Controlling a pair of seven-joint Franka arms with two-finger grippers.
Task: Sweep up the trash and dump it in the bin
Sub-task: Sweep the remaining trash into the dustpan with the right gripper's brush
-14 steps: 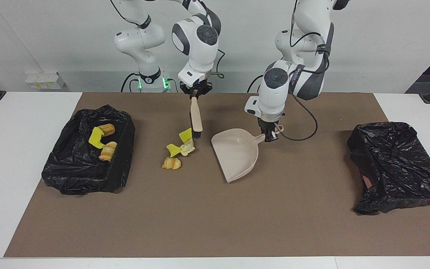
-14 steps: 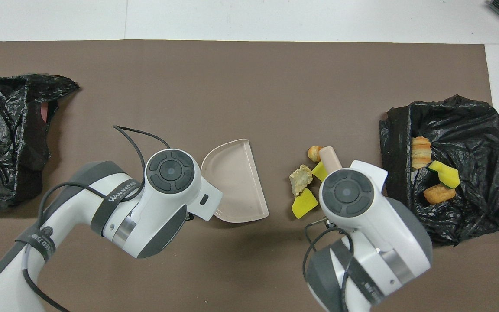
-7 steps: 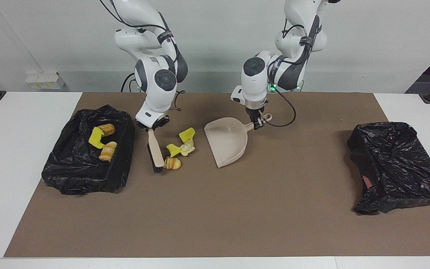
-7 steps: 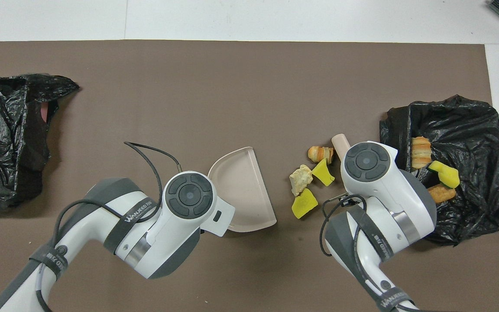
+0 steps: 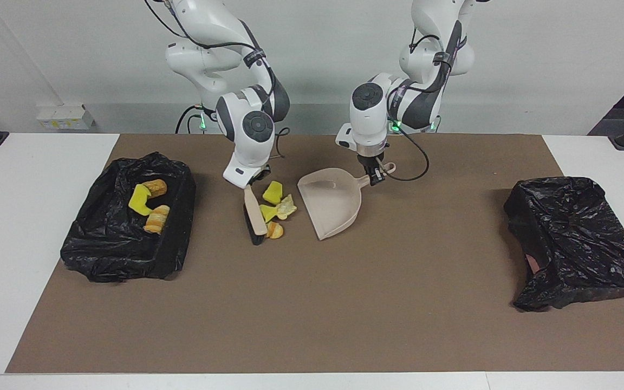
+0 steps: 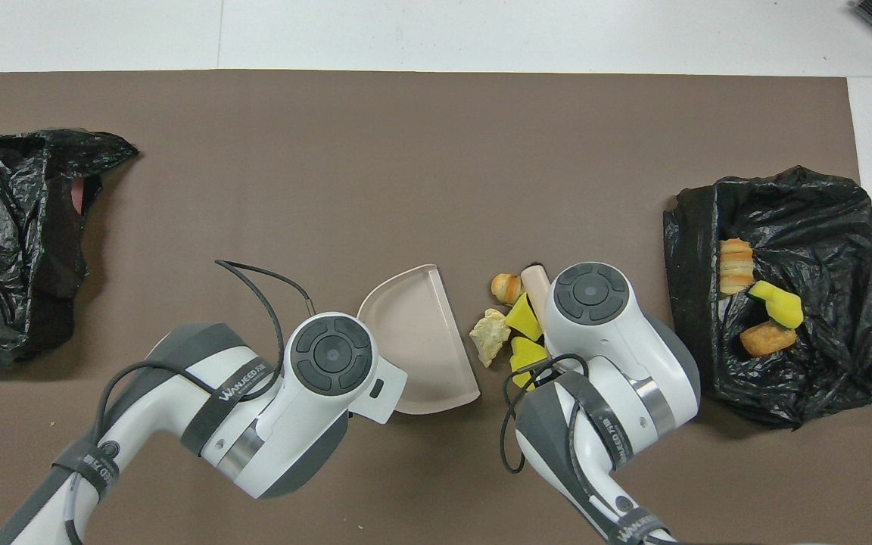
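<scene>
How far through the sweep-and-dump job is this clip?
Done: three scraps already lie in the lined bin. In hand: the right gripper holds the brush against four loose scraps, beside the dustpan held by the left gripper. Left: getting them into the pan, then dumping.

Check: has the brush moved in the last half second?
Yes. The brush, held by the right gripper, swept away from the trash-filled bin toward the dustpan, pushing the scraps along.

Bright, even light falls from above. Soft, short shadows sit under the dustpan and both arms on the brown mat. The black bags glint faintly. Both views are sharp, without edge bending.
</scene>
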